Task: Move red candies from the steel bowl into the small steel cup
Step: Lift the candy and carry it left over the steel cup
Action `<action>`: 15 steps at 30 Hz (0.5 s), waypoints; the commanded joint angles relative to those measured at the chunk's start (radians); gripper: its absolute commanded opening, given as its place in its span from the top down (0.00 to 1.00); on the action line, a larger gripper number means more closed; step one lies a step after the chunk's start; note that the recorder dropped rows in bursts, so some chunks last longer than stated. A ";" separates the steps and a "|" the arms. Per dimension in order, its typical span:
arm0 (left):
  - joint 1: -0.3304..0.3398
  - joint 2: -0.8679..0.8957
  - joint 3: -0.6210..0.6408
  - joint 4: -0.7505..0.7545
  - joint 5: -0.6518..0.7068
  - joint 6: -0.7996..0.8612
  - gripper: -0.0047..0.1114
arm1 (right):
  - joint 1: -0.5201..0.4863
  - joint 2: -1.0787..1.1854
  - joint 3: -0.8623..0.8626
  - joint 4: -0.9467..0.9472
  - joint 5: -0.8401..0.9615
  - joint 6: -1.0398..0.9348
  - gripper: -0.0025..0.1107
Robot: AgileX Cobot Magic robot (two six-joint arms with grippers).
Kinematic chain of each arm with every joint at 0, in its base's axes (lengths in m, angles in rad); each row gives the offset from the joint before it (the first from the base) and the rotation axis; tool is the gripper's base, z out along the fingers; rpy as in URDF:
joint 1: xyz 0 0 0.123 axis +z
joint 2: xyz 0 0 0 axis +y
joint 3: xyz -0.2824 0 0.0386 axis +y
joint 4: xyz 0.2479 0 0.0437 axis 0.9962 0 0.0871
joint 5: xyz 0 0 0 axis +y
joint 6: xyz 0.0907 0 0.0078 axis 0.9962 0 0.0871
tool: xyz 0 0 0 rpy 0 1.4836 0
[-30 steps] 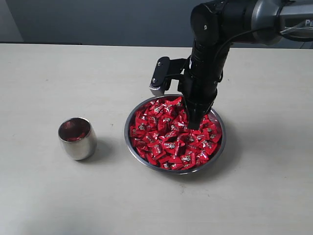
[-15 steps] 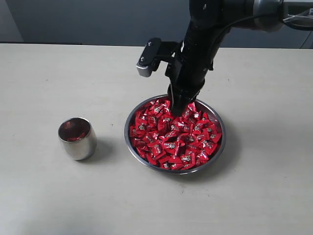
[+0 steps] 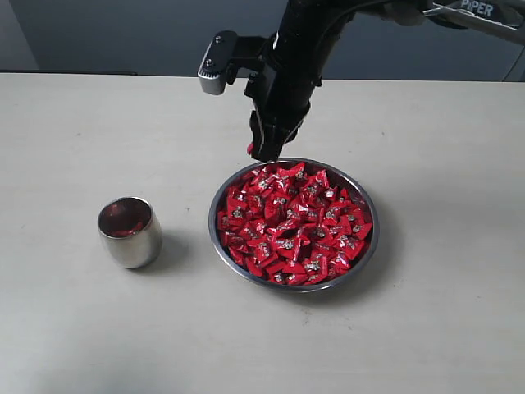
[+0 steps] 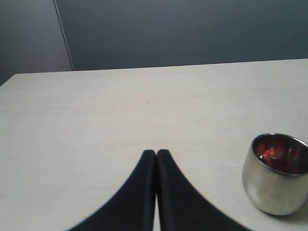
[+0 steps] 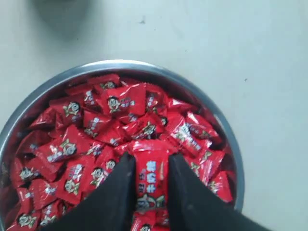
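— Pale tabletop (image 3: 82, 328), and nearest on it the steel bowl (image 3: 246, 271), heaped with red candies (image 3: 295, 226). What has the right arm done?

— It has lifted out of the heap. A second ago the right gripper (image 3: 264, 152) was down among the candies in the middle of the bowl. Now it hangs above the bowl's far rim, on the side toward the small steel cup (image 3: 130, 232).

— Is it carrying anything?

— Yes. Its wrist view shows the jaws narrowed around one candy (image 5: 151, 185), the wrapper pinched between the two black fingers (image 5: 126, 168), clear of the pile beneath.

— So the pick worked?

— It looks so, and the carry across to the cup would be the step in hand. The cup stands upright, apart from the bowl, with red already showing inside.

— And the other arm?

— The left gripper (image 4: 156, 155) has its fingers pressed together on nothing, well above the table, with the cup in its sight. Behind the bowl there is only bare tabletop, then the dark wall (image 3: 123, 33).
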 commanded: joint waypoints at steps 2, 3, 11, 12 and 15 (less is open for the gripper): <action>0.001 -0.004 0.004 -0.003 -0.002 -0.002 0.96 | 0.047 0.046 -0.129 0.040 0.011 -0.029 0.98; 0.001 -0.004 0.004 -0.003 -0.002 -0.002 0.96 | 0.057 0.057 -0.152 0.050 0.011 -0.029 0.98; 0.001 -0.004 0.004 -0.003 -0.002 -0.002 0.96 | 0.123 0.165 -0.268 0.129 -0.008 -0.027 0.98; 0.001 -0.004 0.004 -0.003 -0.002 -0.002 0.96 | 0.127 0.172 -0.272 0.144 -0.023 -0.027 0.98; 0.001 -0.004 0.004 -0.003 -0.002 -0.002 0.96 | 0.145 0.191 -0.283 0.196 -0.044 -0.024 0.98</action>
